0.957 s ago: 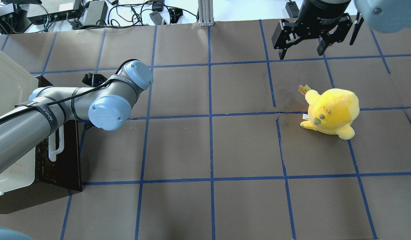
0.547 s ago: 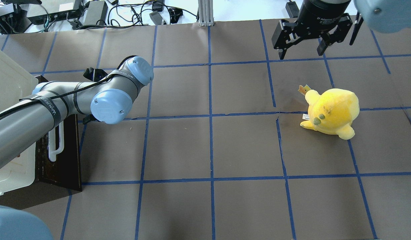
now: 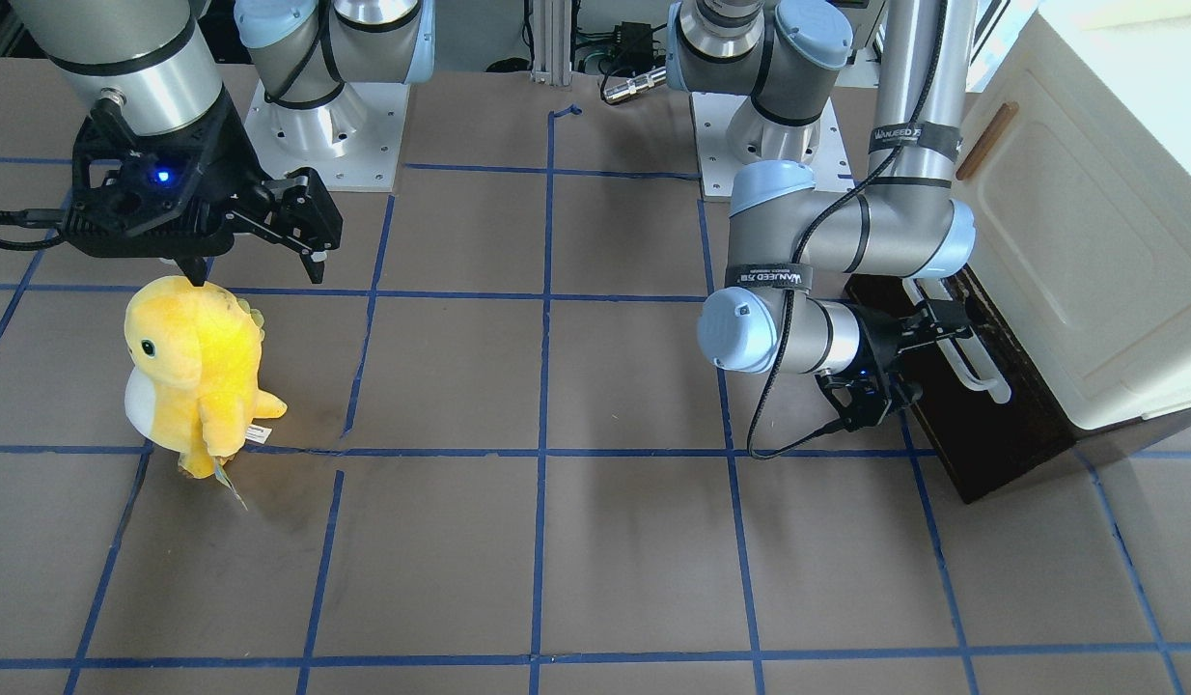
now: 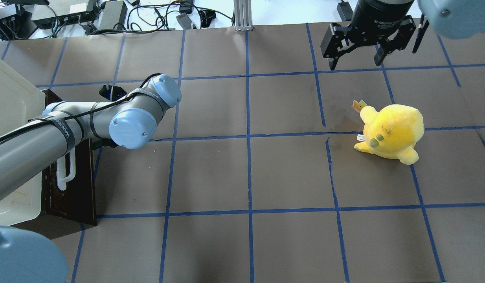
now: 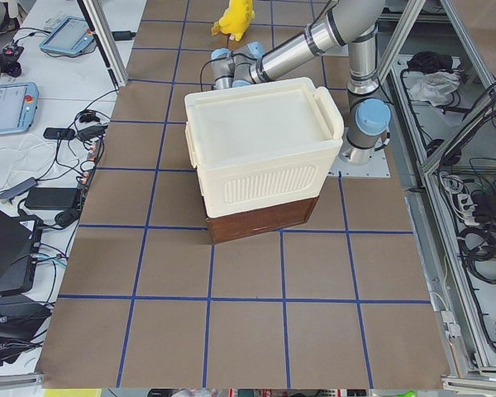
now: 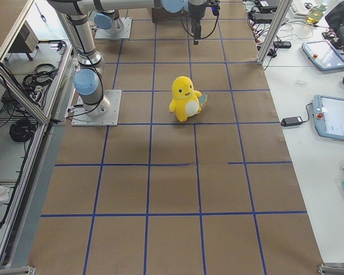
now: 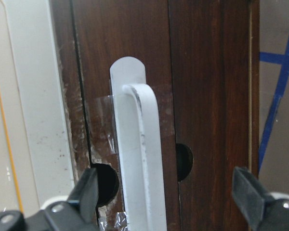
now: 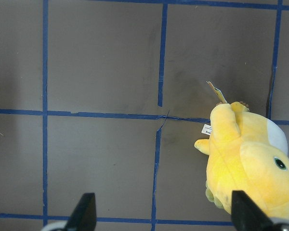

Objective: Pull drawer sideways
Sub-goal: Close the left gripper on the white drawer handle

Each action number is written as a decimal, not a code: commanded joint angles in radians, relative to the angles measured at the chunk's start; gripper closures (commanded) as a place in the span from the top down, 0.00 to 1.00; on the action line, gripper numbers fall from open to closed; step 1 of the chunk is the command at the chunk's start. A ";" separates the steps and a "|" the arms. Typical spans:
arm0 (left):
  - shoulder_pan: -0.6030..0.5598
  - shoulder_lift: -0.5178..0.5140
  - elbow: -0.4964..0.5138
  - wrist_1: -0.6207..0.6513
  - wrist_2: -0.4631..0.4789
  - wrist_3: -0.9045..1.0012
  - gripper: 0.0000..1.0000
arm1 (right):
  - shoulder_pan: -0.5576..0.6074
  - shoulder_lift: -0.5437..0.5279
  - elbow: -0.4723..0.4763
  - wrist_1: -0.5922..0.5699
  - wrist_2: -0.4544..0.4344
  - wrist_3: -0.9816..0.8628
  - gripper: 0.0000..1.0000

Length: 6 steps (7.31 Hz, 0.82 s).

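I take the drawer (image 4: 79, 188) as my landmark. The cabinet (image 4: 10, 102) sits on top of it. The handle (image 7: 137, 159) runs along its front, with my left gripper (image 7: 168, 187) straddling that. The plush toy (image 4: 392, 131) stands well apart to its right, and my right gripper (image 4: 356, 59) hangs above the table near the toy.

drawer (image 4: 75, 188): dark brown, at the desk (image 4: 246, 177) left edge, beneath the cream cabinet (image 4: 10, 102)
white bar handle (image 4: 65, 179): partly hidden under the left arm (image 4: 89, 122)
right hand (image 4: 355, 65): fingers spread, on the right, raised near the yellow plush toy (image 4: 392, 131)
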 commanded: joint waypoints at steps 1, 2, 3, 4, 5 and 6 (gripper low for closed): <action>0.002 -0.001 -0.015 0.000 0.028 -0.002 0.92 | 0.000 0.000 0.000 0.000 0.000 0.000 1.00; 0.009 -0.001 -0.017 0.000 0.028 -0.001 0.87 | 0.000 0.000 0.000 0.000 0.000 0.000 1.00; 0.028 0.000 -0.020 0.000 0.028 0.001 0.81 | 0.000 0.000 0.000 0.000 0.000 0.000 1.00; 0.032 0.000 -0.021 0.000 0.028 0.001 0.78 | 0.000 0.000 0.000 0.000 0.000 0.000 1.00; 0.034 0.000 -0.029 -0.001 0.028 0.001 0.72 | 0.000 0.000 0.000 0.000 0.000 0.000 1.00; 0.033 0.008 -0.037 -0.001 0.028 0.004 0.72 | 0.000 0.000 0.000 0.000 0.000 0.000 1.00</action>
